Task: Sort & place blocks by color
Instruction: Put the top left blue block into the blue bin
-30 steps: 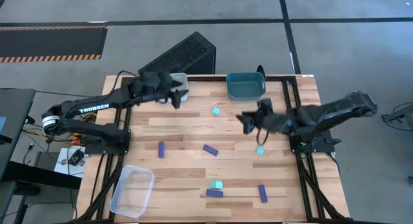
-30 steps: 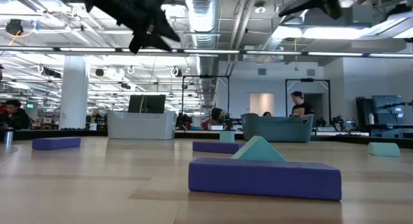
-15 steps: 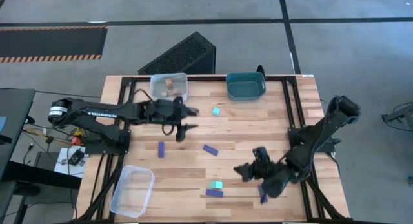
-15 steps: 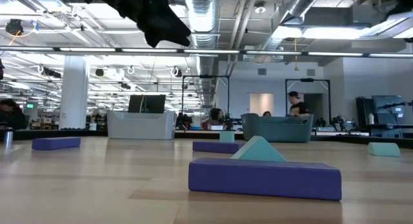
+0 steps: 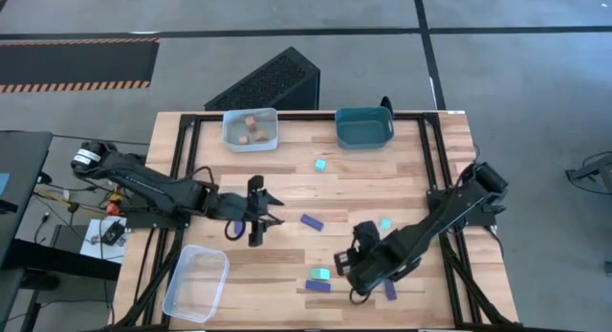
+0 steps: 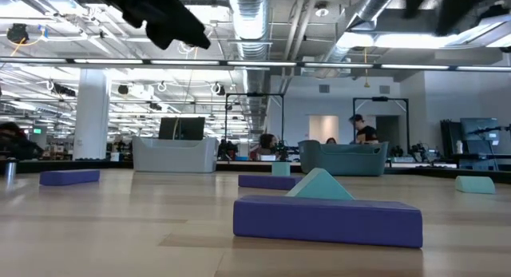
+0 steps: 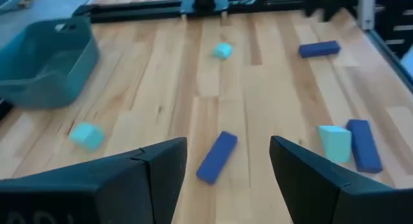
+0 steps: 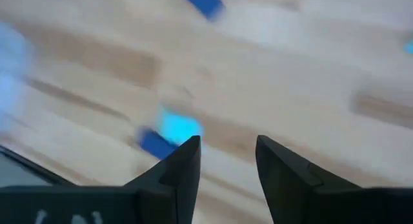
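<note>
Dark blue bars and teal cubes lie scattered on the wooden table; tan cubes (image 5: 251,127) sit in the pale grey bin (image 5: 234,139). My left gripper (image 5: 268,210) (image 7: 228,143) hovers open over the table's left middle, facing a blue bar (image 7: 217,156) (image 5: 312,220). Another blue bar (image 5: 232,230) peeks from under that arm. My right gripper (image 5: 346,270) (image 8: 227,143) is open near the table's near edge, beside a teal cube (image 5: 320,273) (image 8: 177,128) and a blue bar (image 5: 317,286) (image 8: 155,143). Both arms show only as dark shapes at the low view's top.
The teal bin (image 5: 364,127) stands at the far edge and the clear bin (image 5: 196,281) at the near left corner. Loose teal cubes (image 5: 320,165) (image 5: 385,223) lie farther off. A blue bar (image 5: 389,290) lies partly under the right arm.
My left gripper has left the grey bin at the far edge and come toward the near edge, now over the table's left middle. My right gripper has swung from the table's right middle toward the near edge, then left toward the teal cube and blue bar. The blocks have stayed put.
</note>
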`<state>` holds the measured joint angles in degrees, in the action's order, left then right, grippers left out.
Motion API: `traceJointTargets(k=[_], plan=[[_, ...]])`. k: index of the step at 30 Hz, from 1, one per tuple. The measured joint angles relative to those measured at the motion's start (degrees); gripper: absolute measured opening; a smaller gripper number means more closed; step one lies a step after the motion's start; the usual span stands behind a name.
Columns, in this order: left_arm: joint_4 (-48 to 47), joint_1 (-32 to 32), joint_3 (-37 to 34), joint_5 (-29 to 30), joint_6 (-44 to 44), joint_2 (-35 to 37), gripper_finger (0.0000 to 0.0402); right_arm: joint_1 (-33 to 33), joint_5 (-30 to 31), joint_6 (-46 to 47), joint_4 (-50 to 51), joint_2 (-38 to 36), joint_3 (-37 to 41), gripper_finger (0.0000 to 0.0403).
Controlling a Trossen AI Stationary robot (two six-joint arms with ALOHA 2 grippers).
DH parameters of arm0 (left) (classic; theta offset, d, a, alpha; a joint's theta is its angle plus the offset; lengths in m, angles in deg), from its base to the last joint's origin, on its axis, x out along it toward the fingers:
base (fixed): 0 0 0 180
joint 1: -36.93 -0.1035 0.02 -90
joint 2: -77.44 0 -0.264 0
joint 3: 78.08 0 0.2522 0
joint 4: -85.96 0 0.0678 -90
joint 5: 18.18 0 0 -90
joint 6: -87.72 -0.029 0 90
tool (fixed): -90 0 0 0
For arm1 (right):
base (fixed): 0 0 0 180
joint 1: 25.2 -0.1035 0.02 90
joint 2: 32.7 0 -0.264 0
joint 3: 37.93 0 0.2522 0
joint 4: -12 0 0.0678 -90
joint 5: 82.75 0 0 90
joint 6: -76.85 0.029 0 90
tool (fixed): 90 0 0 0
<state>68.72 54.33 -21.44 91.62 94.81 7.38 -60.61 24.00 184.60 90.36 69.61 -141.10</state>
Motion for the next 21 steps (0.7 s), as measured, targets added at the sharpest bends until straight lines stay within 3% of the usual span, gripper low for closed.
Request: traceJointTargets(k=[6,12,18,21], plan=[[1.9,2.6,-0.8,4.1,1.8,0.2,0.0212,-1.5,-4.8,-2.4,3.4,5.6,-6.0,0.0171],[7.9,0.5,-0.8,-0.4,-4.7,1.3,0.0212,-6.8,-6.1,5.3,5.4,9.1,-6.1,0.0172],[2.4,-3.6,-0.9,-0.4,-4.7,7.7,0.0212,-11.2,-6.5,13.8,9.6,9.6,-5.6,0.0172],[2.6,-5.8,-0.9,-3.4,-5.1,12.4,0.0212,-11.8,-6.4,14.3,13.4,9.6,-5.5,0.0172]])
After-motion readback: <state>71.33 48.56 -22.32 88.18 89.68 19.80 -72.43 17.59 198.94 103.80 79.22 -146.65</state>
